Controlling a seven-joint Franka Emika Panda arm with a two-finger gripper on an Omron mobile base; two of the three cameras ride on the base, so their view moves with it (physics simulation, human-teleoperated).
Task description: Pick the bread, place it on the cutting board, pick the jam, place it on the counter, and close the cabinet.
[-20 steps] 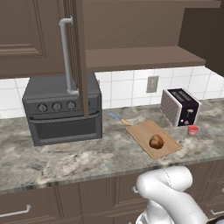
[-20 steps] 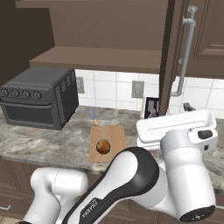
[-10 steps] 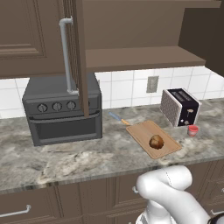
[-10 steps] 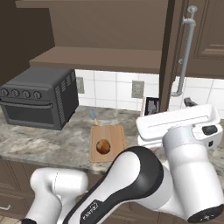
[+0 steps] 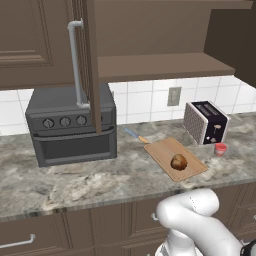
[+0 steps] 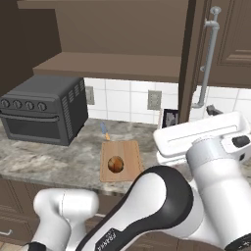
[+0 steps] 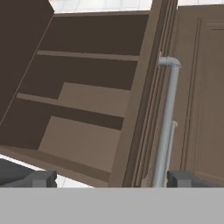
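The bread (image 5: 178,162) sits on the cutting board (image 5: 167,150), toward its near end, a glossy brown bun lying flat on the tan wood; the right base view shows it (image 6: 115,163) well inside the board's edges. The board lies on the surface (image 5: 90,182), with a knife behind it, toward the tiled wall. The jam (image 5: 220,149) stands upright on the surface just beside the toaster (image 5: 205,121), near its front corner and well apart from the board. A dark toaster oven (image 5: 72,127) rests on the surface to the left.

Above, the cabinet (image 5: 150,45) is open: one door (image 5: 90,65) stands edge-on over the toaster oven, its long silver handle (image 5: 76,62) facing left (the inner shelf behind it looks bare).

In the hand view the hand (image 7: 111,178) points up at the open cabinet, its two dark fingertips (image 7: 41,178) spread wide apart with nothing between them. The edge of a door and its silver handle (image 7: 166,127) rise between the fingertips, nearer the right-hand tip in that view.
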